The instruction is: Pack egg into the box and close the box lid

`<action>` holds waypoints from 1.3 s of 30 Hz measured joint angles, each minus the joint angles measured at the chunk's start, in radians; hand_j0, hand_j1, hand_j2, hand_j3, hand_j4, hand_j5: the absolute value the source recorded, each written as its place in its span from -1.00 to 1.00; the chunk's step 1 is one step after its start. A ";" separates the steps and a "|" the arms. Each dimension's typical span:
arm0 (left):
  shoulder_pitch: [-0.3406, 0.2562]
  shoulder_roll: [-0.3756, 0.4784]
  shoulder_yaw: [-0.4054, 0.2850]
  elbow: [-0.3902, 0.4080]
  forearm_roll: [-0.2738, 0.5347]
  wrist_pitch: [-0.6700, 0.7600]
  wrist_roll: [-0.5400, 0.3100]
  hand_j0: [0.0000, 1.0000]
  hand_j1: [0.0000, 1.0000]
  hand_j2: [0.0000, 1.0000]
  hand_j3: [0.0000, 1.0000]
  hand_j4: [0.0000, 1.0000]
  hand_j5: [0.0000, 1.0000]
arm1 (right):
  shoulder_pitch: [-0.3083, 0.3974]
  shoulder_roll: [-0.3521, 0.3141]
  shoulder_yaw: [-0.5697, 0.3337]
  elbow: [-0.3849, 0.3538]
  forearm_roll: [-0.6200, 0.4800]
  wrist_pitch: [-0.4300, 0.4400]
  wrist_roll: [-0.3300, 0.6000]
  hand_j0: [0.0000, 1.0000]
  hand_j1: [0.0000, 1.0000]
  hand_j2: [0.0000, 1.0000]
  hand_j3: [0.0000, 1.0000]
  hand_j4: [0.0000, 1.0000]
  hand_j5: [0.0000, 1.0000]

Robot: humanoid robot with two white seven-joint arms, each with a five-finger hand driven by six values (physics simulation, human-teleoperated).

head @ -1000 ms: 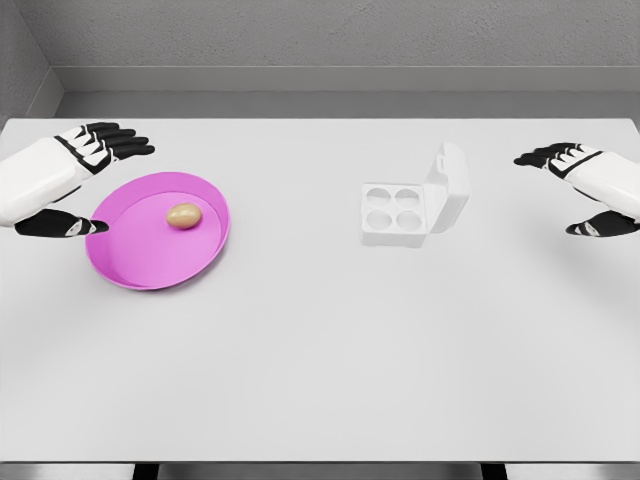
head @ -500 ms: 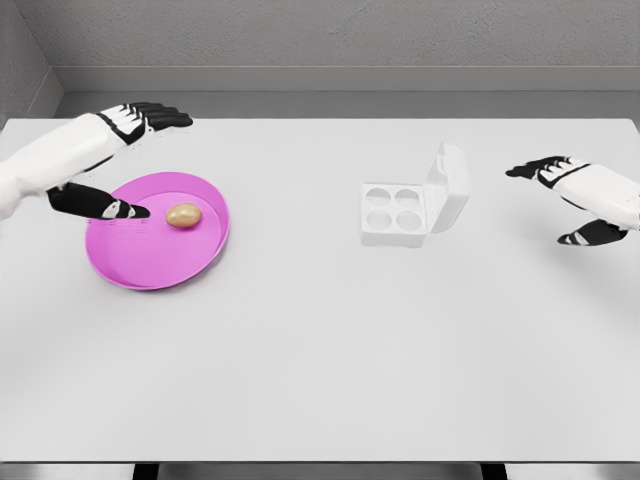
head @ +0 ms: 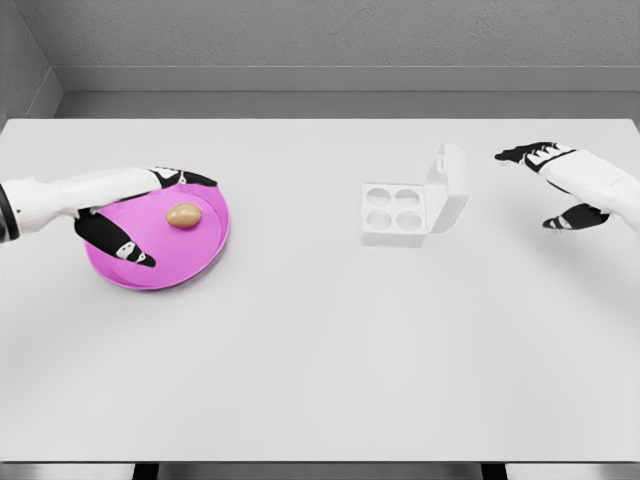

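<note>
A tan egg (head: 184, 215) lies in the magenta plate (head: 190, 265) at the left of the white table. My left hand (head: 160, 215) is open over the plate, its fingers behind the egg and its thumb in front and to the left, not touching the egg. The white egg box (head: 393, 213) sits right of centre with several empty cups, its lid (head: 449, 188) standing upright on the right side. My right hand (head: 548, 186) hovers open to the right of the lid, apart from it.
The table's far edge meets a grey wall behind. The table's front edge runs along the bottom of the view.
My left hand has dropped and reached right, over the plate and close around the egg. My right hand has drifted left toward the box lid.
</note>
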 measured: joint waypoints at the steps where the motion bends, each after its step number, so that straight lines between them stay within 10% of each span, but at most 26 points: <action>1: -0.018 -0.003 0.000 0.013 0.021 0.014 -0.003 0.90 0.90 0.90 0.90 0.90 0.90 | -0.014 0.007 0.015 0.013 0.001 0.000 0.000 1.00 1.00 1.00 1.00 1.00 1.00; 11: -0.043 -0.122 -0.003 0.142 0.073 0.146 -0.002 0.39 0.39 0.39 0.39 0.39 0.39 | -0.040 0.043 0.089 0.099 0.004 -0.001 -0.001 1.00 1.00 1.00 1.00 1.00 1.00; 24: -0.032 -0.263 0.010 0.219 -0.286 0.164 0.029 0.42 0.42 0.42 0.42 0.42 0.42 | -0.043 0.050 0.103 0.132 0.002 -0.002 -0.001 1.00 1.00 1.00 1.00 1.00 1.00; 39: -0.006 -0.306 0.012 0.250 -0.415 0.164 0.057 0.43 0.43 0.43 0.43 0.43 0.43 | -0.045 0.046 0.100 0.140 0.000 -0.002 0.000 1.00 1.00 1.00 1.00 1.00 1.00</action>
